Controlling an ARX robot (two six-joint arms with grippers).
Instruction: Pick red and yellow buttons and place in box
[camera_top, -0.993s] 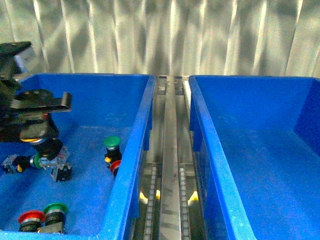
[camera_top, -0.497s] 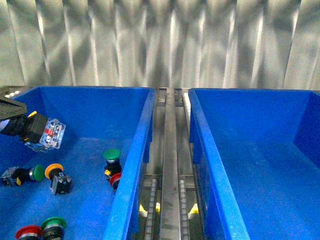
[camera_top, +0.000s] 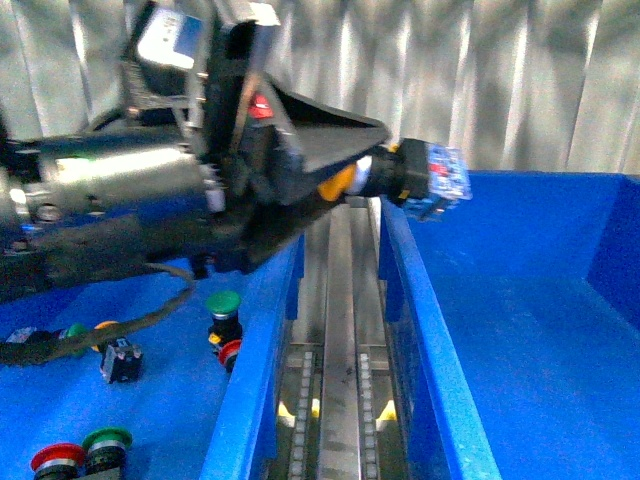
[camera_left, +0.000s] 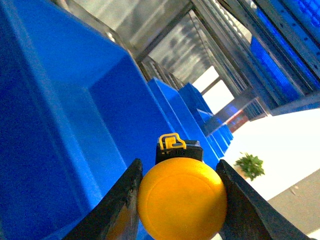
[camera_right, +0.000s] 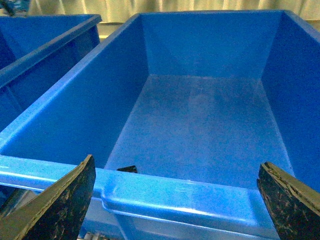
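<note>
Front view. Reaches in with the left arm (camera_top: 110, 210) from the left, raised and slanting rightward over the left bin (camera_top: 250, 360). Grips a yellow button (camera_top: 410, 178) in the left gripper (camera_top: 365, 160), with the jaws clenched on its cap. Points the button's dark body out to the right, above the left wall of the right bin (camera_top: 430, 330). Hides much of the left bin's far wall behind the arm. Shows on the left bin's floor a green button (camera_top: 223, 303) just far of a red button (camera_top: 231, 352), both near the right wall. Shows a black block (camera_top: 120, 360) further left, and a second red button (camera_top: 55, 458) beside a second green button (camera_top: 107, 440) at the near edge. Shows a metal rail (camera_top: 340, 330) between the bins.

Left wrist view. Shows the yellow button (camera_left: 181, 204) cap-on, pressed on both sides by the fingers (camera_left: 125, 200) of the left gripper (camera_left: 181, 220), with blue bin walls beyond.

Right wrist view. Holds the right gripper (camera_right: 172, 200) just outside one rim of the right bin (camera_right: 210, 45), jaws released and spread wide.
</note>
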